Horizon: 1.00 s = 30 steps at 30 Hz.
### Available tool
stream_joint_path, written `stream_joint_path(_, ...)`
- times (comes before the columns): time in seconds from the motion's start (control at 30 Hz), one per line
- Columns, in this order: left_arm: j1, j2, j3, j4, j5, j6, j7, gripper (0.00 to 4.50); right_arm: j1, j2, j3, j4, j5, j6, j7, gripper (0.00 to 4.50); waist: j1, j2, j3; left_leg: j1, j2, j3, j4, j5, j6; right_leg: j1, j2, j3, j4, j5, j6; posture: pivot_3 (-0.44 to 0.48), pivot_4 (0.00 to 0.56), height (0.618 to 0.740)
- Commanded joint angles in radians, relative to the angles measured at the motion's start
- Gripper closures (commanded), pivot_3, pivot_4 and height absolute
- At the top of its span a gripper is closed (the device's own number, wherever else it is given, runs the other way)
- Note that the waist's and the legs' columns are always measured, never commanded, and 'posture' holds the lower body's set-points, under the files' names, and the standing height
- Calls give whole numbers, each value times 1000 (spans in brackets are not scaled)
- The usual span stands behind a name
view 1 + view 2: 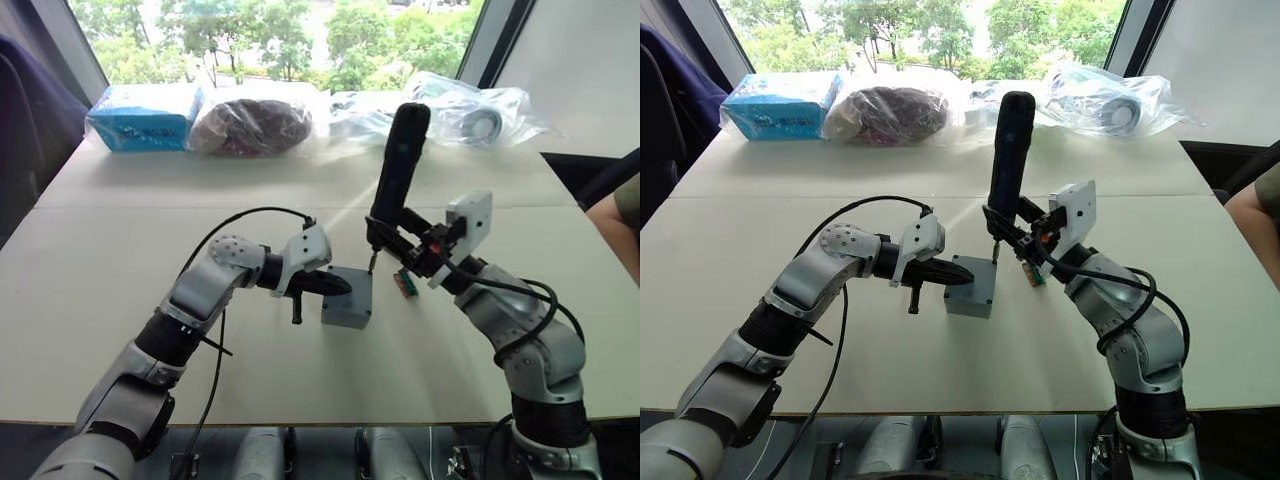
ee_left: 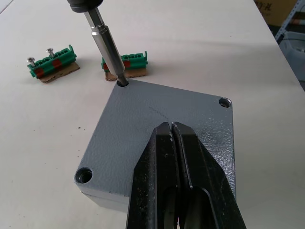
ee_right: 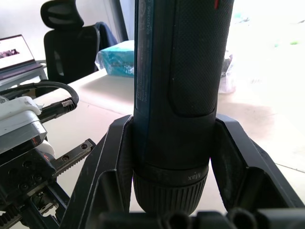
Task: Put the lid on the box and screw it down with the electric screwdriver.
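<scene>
The grey box [image 1: 345, 318] stands mid-table with the flat grey lid [image 2: 200, 119] lying on top of it; open screw holes show at two corners. My left gripper [image 2: 171, 128] is shut, its black tips resting on the middle of the lid. My right gripper [image 3: 172, 126] is shut on the black electric screwdriver [image 1: 398, 170], holding it upright. The screwdriver's metal bit [image 2: 107, 45] points down into the lid's far corner hole.
Two green terminal blocks [image 2: 51, 62] [image 2: 126, 62] with screws lie just to the right of the box. A blue carton [image 1: 145, 115] and plastic bags [image 1: 250, 125] line the far table edge. A person's arm [image 1: 615, 225] shows at the right.
</scene>
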Motion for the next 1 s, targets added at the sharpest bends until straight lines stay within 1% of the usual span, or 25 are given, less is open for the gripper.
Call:
stream_joint_path(0.03,19,11,-21,12,25,4,-5,4500,78,10,56,2,-54,-36,4,2755,0,-1,-2,1,0,0,0,0,0,1,0,0,0,0,0,0,150,740)
stream_joint_path(0.27,23,6,-19,7,31,7,-5,4500,135,13,94,56,-135,-112,-5,2755,-1,-3,-5,11,1,0,-1,-1,1,10,1,0,-1,0,-1,0,150,740)
stream_joint_path(0.43,19,4,-16,17,34,4,-6,4500,144,-7,117,90,-185,-140,5,2755,-1,-5,-7,13,1,0,-2,-1,2,12,0,0,-1,-1,-1,0,150,740)
stream_joint_path(0.7,20,6,-12,17,33,6,-8,4500,148,-4,118,106,-188,-144,18,2755,0,-10,-13,15,1,0,-2,-1,2,14,0,0,-2,-1,-2,0,150,740)
stream_joint_path(1.0,21,7,-11,15,34,10,-5,4500,148,-5,111,106,-183,-141,26,2755,0,-10,-17,15,1,0,-3,-2,2,14,-1,0,-2,-3,-5,0,150,740)
